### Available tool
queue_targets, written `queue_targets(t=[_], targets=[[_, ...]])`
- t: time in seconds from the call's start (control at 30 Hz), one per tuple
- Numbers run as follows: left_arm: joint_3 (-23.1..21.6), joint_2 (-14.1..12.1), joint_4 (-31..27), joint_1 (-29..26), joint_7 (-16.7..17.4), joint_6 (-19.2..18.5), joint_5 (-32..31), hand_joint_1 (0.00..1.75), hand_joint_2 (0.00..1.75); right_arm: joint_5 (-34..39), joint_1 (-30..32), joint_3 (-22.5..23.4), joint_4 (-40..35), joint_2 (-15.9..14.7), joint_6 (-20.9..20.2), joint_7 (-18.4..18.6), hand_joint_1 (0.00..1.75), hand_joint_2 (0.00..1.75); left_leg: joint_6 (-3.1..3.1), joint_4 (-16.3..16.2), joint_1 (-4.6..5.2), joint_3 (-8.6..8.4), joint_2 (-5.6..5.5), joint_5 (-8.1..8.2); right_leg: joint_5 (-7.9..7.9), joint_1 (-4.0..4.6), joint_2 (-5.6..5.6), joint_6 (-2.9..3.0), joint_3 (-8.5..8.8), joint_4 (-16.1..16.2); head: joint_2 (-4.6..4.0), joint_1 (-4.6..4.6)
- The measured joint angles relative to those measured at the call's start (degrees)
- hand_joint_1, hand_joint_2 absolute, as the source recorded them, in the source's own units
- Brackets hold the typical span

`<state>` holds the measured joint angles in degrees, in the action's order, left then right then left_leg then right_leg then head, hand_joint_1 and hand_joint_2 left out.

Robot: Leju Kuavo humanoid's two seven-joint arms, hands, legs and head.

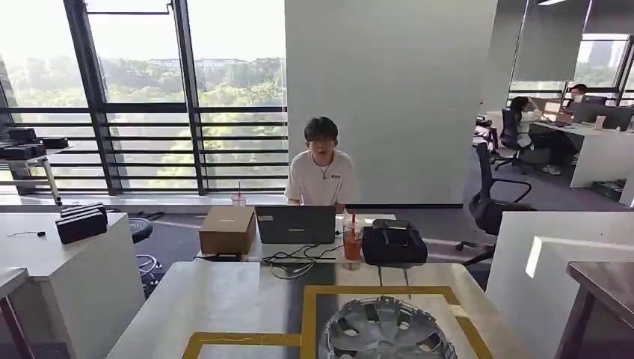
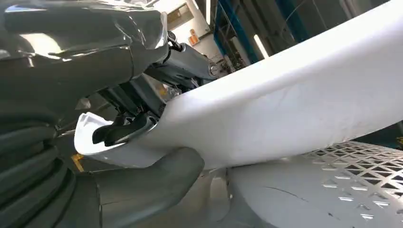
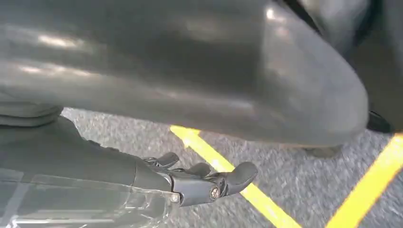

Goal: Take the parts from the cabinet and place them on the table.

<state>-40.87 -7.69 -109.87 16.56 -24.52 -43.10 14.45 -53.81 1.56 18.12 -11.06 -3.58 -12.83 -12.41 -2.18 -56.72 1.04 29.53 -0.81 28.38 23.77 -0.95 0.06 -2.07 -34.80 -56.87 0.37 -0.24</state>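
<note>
nearest in the head view, a silver hubcap [image 1: 386, 330] lies flat on the pale table [image 1: 224, 299], inside a rectangle of yellow tape [image 1: 308, 314] (its lower part runs off the picture's edge). close at the left wrist, the left hand [image 2: 138, 128] grips a long white part [image 2: 285, 95]: dark fingers [image 2: 124, 129] hook over its rim and the thick grey thumb [image 2: 157, 178] presses from the other side. a perforated white surface [image 2: 356, 166] lies just beside the part. at the right wrist, the right hand [image 3: 199, 183] hangs over grey carpet [image 3: 304, 180] crossed by yellow floor lines [image 3: 214, 159]; its fingers [image 3: 240, 173] are curled inward with nothing in them, and a large grey curved body [image 3: 190, 71] spans the picture beyond it.

farther along the table stand a cardboard box [image 1: 227, 229], an open laptop [image 1: 295, 224] with black cables [image 1: 295, 262] trailing in front of it, an orange drink in a clear cup [image 1: 352, 245] and a black bag [image 1: 394, 242]. to the left, a white cabinet [image 1: 67, 277] carries black cases [image 1: 81, 221]. behind the laptop sits a person in a white t-shirt [image 1: 321, 176], backed by a grey wall panel [image 1: 389, 90]. to the right, a dark office chair [image 1: 493, 198] stands on the carpet, near a white partition [image 1: 561, 269]. farthest off, tall windows [image 1: 149, 97] look onto green trees, and people sit at desks [image 1: 591, 146] in the far right corner.
</note>
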Motion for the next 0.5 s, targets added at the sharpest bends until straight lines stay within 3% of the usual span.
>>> queue_targets(t=[0.03, 0.1, 0.13, 0.17, 0.2, 0.27, 0.3, 0.33, 0.37, 0.43, 0.47, 0.5], targets=[[0.09, 0.0, -0.24, 0.03, 0.07, 0.05, -0.2, 1.75, 1.75, 0.0, -0.08, 0.0, 0.0, -0.05, 0.11, 0.0, 0.0, 0.0, 0.17, 0.12, 0.01, 0.14, 0.04, 0.23, 0.15, 0.04, -0.04, 0.75, 0.13, -0.07, 0.0, -0.29], [0.22, 0.0, -0.59, 0.02, 0.11, 0.09, -0.72, 1.75, 1.75, 0.02, -0.07, 0.0, 0.0, -0.2, 0.24, 0.0, 0.0, 0.0, 0.76, 0.19, -0.23, -0.08, 0.13, 0.67, 0.57, 0.38, 0.02, 1.55, 0.22, -0.13, 0.0, -0.33], [0.31, 0.0, -0.94, -0.03, 0.11, 0.11, -0.88, 1.75, 1.75, 0.0, -0.03, 0.0, 0.0, -0.09, 0.24, -0.11, 0.0, 0.0, 1.02, -0.08, -0.34, -0.3, 0.18, 1.15, 0.58, -0.42, 0.04, 1.89, 0.62, 0.04, 0.02, -0.22], [0.46, -0.02, -1.31, -0.01, 0.11, 0.13, -1.0, 1.75, 1.75, 0.0, 0.01, 0.0, 0.0, -0.24, 0.22, -0.24, 0.0, 0.0, 1.41, -1.47, -0.42, 0.0, 0.25, 1.85, 0.87, -0.41, 0.09, 2.3, 0.95, 0.04, 0.0, -0.37], [0.63, -0.06, -1.44, -0.02, 0.11, 0.13, -1.11, 1.75, 1.75, 0.0, -0.01, 0.0, 0.0, -0.35, 0.2, -0.26, 0.0, 0.0, 1.79, -4.73, -0.63, 1.59, 0.34, 3.48, 1.14, -0.42, 0.07, 2.7, 1.33, 0.04, 0.0, -0.59], [0.66, -0.17, -1.6, -0.29, 0.13, 0.13, -1.4, 1.75, 1.75, -0.02, -0.03, 0.0, 0.02, -0.35, 0.18, -0.31, 0.0, 0.0, 2.42, -15.05, -1.15, 7.66, 0.46, 7.68, 1.68, -0.31, 0.07, 2.99, 1.78, 0.03, 0.0, -0.59], [0.66, -0.17, -1.64, -0.5, 0.24, 0.15, -1.47, 1.75, 1.75, -0.02, -0.02, 0.0, 0.02, -0.35, 0.18, -0.33, 0.0, 0.0, 2.56, -18.38, -1.3, 9.99, 0.48, 8.14, 1.95, -0.28, 0.09, 2.97, 2.03, 0.03, 0.0, -0.64], [0.68, -0.22, -1.68, -0.68, 0.33, 0.24, -1.72, 1.75, 1.75, -0.02, 0.02, 0.0, 0.02, -0.33, 0.18, -0.35, 0.0, 0.0, 2.57, -19.02, -1.37, 11.14, 0.5, 7.12, 2.3, -0.26, 0.13, 2.92, 2.43, 0.03, 0.0, -0.64], [0.68, -0.24, -1.73, -0.78, 0.42, 0.5, -2.12, 1.75, 1.75, -0.02, 0.11, 0.0, 0.02, -0.26, 0.18, -0.39, 0.0, 0.0, 2.44, -16.52, -1.38, 10.72, 0.51, 4.47, 2.7, -0.24, 0.2, 2.82, 3.04, 0.03, 0.0, -0.73], [0.66, -0.33, -1.84, -0.81, 0.22, 0.92, -3.26, 1.75, 1.75, -0.02, 0.08, 0.0, 0.04, -0.09, 0.31, -0.59, 0.0, 0.0, 1.78, -7.14, -1.21, 7.17, 0.5, -1.82, 3.37, -0.05, 0.33, 2.66, 4.26, 0.05, 0.0, -0.81], [0.63, -0.35, -1.88, -0.79, 0.0, 1.14, -3.89, 1.75, 1.75, 0.0, 0.09, 0.0, 0.04, 0.0, 0.44, -0.81, 0.0, 0.0, 1.0, -2.09, -0.97, 5.21, 0.51, -4.51, 3.74, -0.18, 0.39, 2.53, 4.41, 0.22, 0.0, -0.79], [0.61, -0.44, -1.9, -0.84, -0.15, 1.29, -4.55, 1.75, 1.75, 0.0, -0.02, 0.0, 0.15, 0.59, 0.5, -1.07, 0.0, 0.0, 0.66, -1.22, -0.64, 4.61, 0.67, -3.53, 4.02, 0.33, 0.39, 2.17, 4.9, 0.11, -0.02, -0.59]])
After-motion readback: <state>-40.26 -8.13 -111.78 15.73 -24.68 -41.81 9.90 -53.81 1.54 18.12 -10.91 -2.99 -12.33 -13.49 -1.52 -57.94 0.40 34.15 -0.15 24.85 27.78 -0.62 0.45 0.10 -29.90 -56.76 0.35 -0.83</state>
